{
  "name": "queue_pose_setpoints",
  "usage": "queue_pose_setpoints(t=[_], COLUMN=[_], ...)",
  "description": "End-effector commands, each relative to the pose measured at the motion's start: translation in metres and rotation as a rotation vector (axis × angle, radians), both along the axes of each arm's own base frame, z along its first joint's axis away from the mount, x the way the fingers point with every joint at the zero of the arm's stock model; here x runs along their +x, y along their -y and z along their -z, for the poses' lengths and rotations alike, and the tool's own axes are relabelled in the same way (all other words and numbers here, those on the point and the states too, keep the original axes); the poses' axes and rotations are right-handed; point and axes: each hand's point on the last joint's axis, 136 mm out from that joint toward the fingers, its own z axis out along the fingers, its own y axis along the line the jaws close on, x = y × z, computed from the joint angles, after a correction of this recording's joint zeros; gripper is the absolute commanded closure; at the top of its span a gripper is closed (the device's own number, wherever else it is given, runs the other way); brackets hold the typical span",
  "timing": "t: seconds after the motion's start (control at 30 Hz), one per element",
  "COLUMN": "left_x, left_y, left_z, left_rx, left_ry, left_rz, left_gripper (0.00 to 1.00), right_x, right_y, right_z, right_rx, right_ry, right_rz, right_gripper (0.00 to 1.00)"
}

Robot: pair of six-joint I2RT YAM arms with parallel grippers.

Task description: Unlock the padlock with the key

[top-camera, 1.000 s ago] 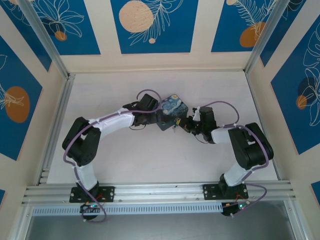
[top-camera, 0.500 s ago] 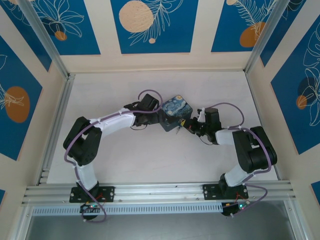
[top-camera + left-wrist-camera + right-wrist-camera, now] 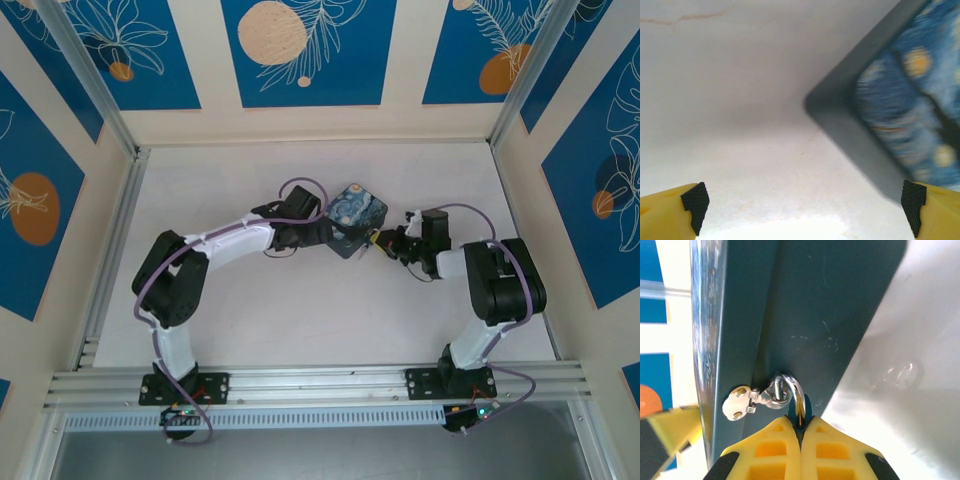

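Looking at the right pincer (image 3: 800, 431) first, I see its yellow fingers (image 3: 771, 450) pressed tight together, with the padlock (image 3: 803, 409) right at their tips. Its small blue body touches the fingertips, and its thin shackle (image 3: 791, 382) loops away from them through the silver hasp (image 3: 739, 403) on the dark side wall of the box (image 3: 830, 315). A thin bright sliver shows in the blue body where it meets the tips. It may be the key, but it is too small for me to say, and I cannot tell whether the fingers pinch the key or the lock's body itself. I judge the step in hand to be working the key in the lock, and doing that well means fine wrist work. Line the wrist's axis up with the lock body, turn gently about that axis alone, and avoid any sideways pull, since the lock hangs loose on its hasp and would swing rather than open. Across the box, the left pincer (image 3: 802, 205) stands wide apart. A corner of the box reaches in between its black pads (image 3: 694, 202), one pad close against the box wall and the other over bare table (image 3: 740, 75). It clamps nothing, so the box could slide; bracing it there would help the turn bite.
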Motion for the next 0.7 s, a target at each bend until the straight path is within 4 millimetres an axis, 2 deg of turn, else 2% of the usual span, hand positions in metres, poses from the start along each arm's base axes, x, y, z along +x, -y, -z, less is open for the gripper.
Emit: queue_pose_setpoints(t=[0.0, 0.13, 0.23, 0.53, 0.67], left_x=[-0.021, -0.021, -0.021, -0.02, -0.019], left_y=[-0.022, -0.021, -0.02, -0.017, -0.015], left_z=[0.034, 0.034, 0.033, 0.016, 0.009], left_rx=[0.123, 0.12, 0.115, 0.078, 0.059], left_ry=[-0.112, -0.114, -0.112, -0.079, -0.066], left_rz=[-0.004, -0.005, -0.007, -0.003, -0.001], left_gripper=[0.0, 0.0, 0.0, 0.0, 0.0], right_x=[0.022, 0.028, 0.026, -0.004, -0.012], right_y=[0.01, 0.011, 0.012, 0.015, 0.029], right_z=[-0.021, -0.028, -0.026, -0.013, -0.013], right_rx=[0.117, 0.134, 0.118, 0.044, -0.013], right_ry=[0.032, 0.039, 0.033, 0.016, 0.035], right_rz=[0.063, 0.078, 0.072, 0.049, 0.088], right_gripper=[1.0, 1.0, 1.0, 1.0, 1.0])
